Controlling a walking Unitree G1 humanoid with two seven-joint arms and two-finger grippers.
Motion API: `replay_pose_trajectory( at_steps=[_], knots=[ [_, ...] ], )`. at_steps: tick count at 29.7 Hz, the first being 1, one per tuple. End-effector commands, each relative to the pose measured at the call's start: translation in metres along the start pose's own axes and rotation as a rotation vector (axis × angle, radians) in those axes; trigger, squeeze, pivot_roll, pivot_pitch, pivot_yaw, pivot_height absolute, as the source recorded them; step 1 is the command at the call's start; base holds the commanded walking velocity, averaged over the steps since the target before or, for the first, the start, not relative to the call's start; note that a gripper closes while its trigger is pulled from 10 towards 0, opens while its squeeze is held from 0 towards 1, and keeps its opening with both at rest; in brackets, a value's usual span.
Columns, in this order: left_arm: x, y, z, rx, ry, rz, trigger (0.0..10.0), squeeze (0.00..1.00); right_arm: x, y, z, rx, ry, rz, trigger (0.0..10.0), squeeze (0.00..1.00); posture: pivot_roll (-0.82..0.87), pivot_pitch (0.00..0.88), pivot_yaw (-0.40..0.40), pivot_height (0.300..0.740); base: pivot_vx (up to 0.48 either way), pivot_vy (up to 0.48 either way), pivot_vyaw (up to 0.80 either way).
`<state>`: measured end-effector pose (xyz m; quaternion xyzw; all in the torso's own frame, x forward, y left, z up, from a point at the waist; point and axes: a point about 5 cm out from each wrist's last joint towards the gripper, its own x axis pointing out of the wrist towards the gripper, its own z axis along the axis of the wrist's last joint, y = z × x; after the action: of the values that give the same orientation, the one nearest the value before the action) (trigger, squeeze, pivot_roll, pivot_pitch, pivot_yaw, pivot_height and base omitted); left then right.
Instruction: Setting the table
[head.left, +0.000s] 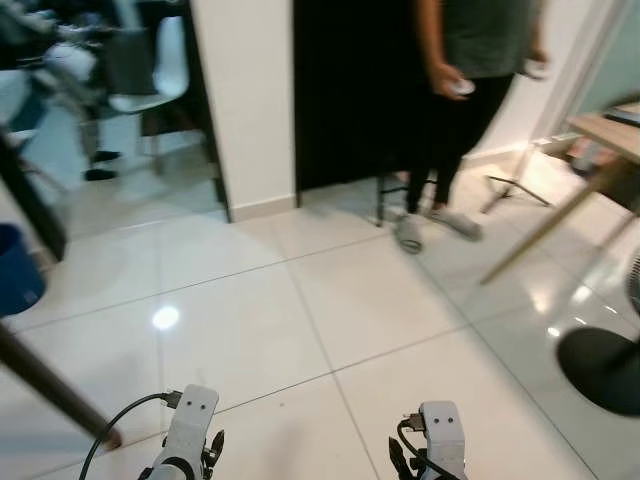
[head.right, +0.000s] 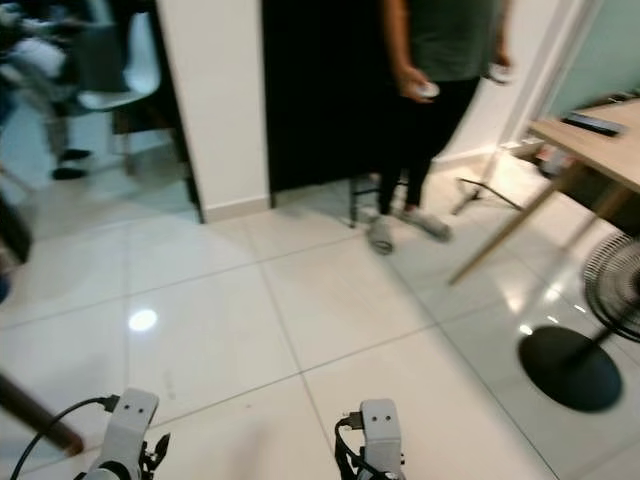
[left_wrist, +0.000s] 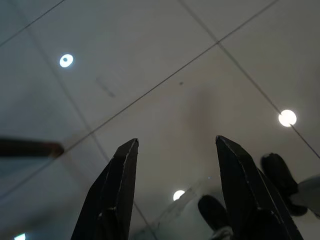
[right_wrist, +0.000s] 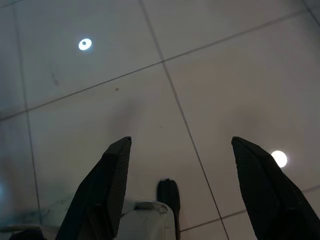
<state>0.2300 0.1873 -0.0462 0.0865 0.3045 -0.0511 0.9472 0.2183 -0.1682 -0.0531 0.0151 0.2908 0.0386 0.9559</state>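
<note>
The robot stood over a glossy floor (head.left: 330, 320) of large pale square tiles with thin dark grout lines, bright ceiling lights mirrored in the glaze. Both arms hung low. The left pincer (left_wrist: 175, 192) pointed down at the tiles, its two long, black, wedge-shaped fingers spread apart and grasping nothing; the right pincer (right_wrist: 182, 195) hung the same way, fingers wide and released, empty. From the head views only the silver wrist housings showed at the lower edge, each boxy and rounded, with black cables looped beside them. Ahead and to the right stood the bench (head.right: 590, 140) – a light wooden top on slanted wooden legs – with a flat dark object (head.right: 592, 123) lying on it, too blurred to identify. Near it, on the floor, sat a fan (head.right: 600, 330) with a round black base and a wire grille. A person (head.left: 470, 110) in a grey top, black trousers and grey slippers stood before a dark doorway, a small pale object in each hand. Farther left, beyond a white wall column, was a moulded white chair (head.left: 155, 75) – smooth-shelled, on thin legs.
</note>
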Motion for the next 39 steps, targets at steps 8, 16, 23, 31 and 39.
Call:
replay_pose_trajectory(
  at_steps=[8, 16, 23, 31, 39],
  knots=[
    [-0.0015, 0.0005, -0.0051, 0.014, 0.019, -0.001, 10.0, 0.0, -0.0011, 0.0031, -0.0053, 0.002, 0.023, 0.01, 10.0, 0.0, -0.05, 0.0, 0.102, 0.74, 0.0, 0.0, -0.78],
    [-0.0013, -0.0006, -0.0045, 0.023, 0.014, -0.008, 10.0, 0.0, -0.0011, 0.0032, -0.0056, 0.002, 0.025, 0.011, 10.0, 0.0, -0.05, 0.0, 0.102, 0.74, 0.184, 0.0, -0.78],
    [-0.0012, -0.0009, -0.0046, 0.023, 0.016, -0.009, 10.0, 0.0, -0.0011, 0.0033, -0.0057, 0.0, 0.026, 0.012, 10.0, 0.0, -0.05, 0.0, 0.103, 0.74, 0.48, 0.0, -0.78],
    [-0.0013, -0.0014, -0.0049, 0.023, 0.017, -0.011, 10.0, 0.0, -0.0013, 0.0032, -0.006, -0.003, 0.027, 0.012, 10.0, 0.0, -0.05, 0.0, 0.103, 0.74, 0.48, 0.0, -0.78],
    [-0.0012, -0.0019, -0.0049, 0.024, 0.017, -0.012, 10.0, 0.0, -0.0014, 0.003, -0.0063, -0.004, 0.029, 0.012, 10.0, 0.0, -0.05, 0.0, 0.102, 0.74, 0.48, 0.0, -0.78]
  ],
)
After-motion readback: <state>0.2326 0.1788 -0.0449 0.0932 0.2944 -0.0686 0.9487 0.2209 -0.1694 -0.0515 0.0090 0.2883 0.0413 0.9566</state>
